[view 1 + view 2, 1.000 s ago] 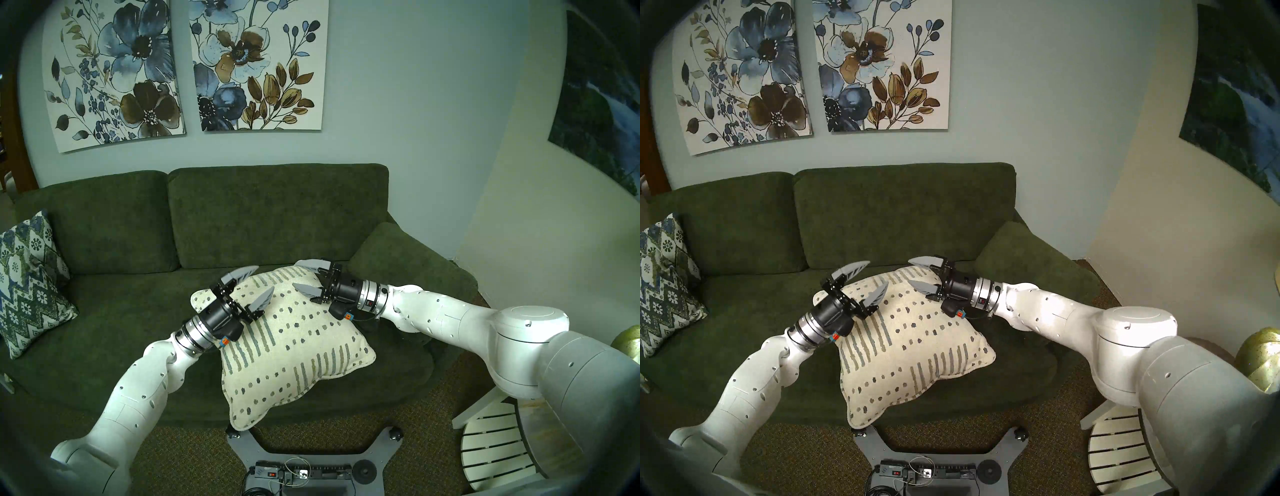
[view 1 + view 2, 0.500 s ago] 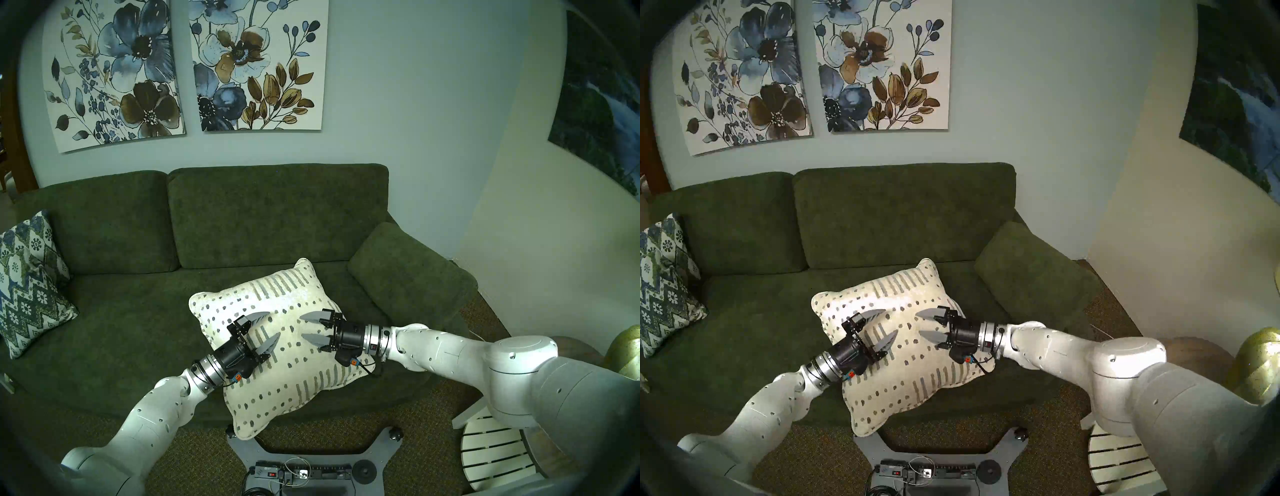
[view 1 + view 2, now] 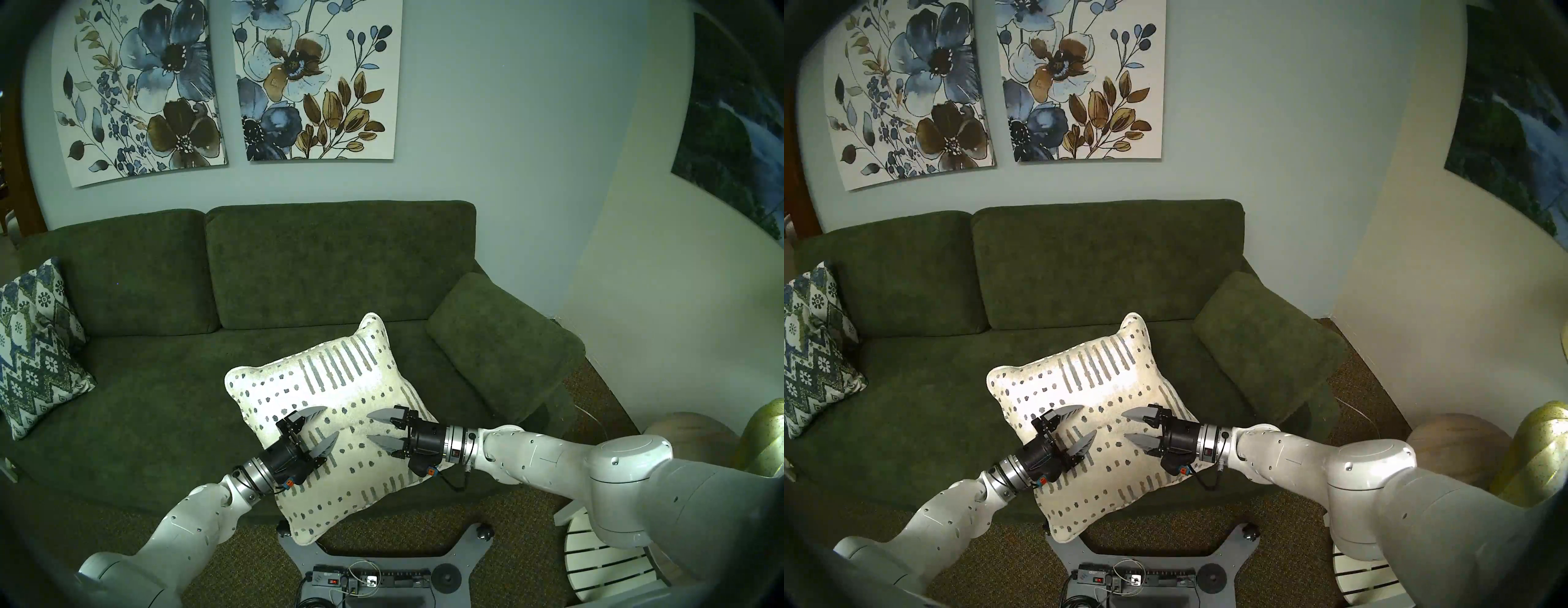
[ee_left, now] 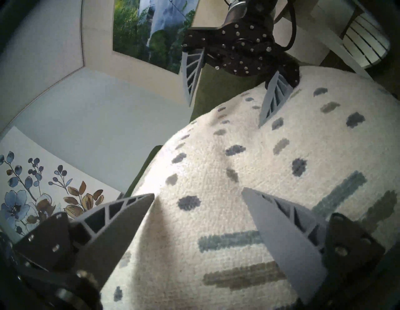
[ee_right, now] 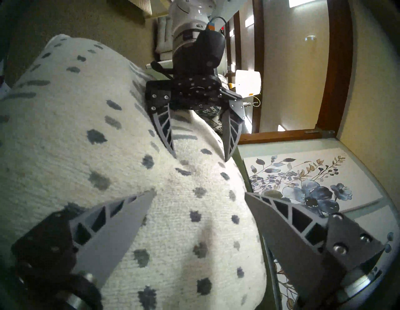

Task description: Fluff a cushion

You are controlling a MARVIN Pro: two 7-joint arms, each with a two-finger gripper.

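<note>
Item: the cushion [image 3: 339, 429], square, cream-white with rows of grey-blue and olive dashes and short stripes, piped edge, plump; lies corner-on upon the green sofa [image 3: 169, 382] seat, its near corner overhanging the front edge. Left end effector [image 3: 323, 428] and right end effector [image 3: 374, 427], both spread wide and holding nothing, sit low over its near half, tips pointing toward each other; the cushion lies directly beneath both, neither arm clearly nearer

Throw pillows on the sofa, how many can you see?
2. The dotted cream cushion lies on the seat under both open grippers; the zigzag pillow leans at the sofa's left end. Others may be out of view.
</note>
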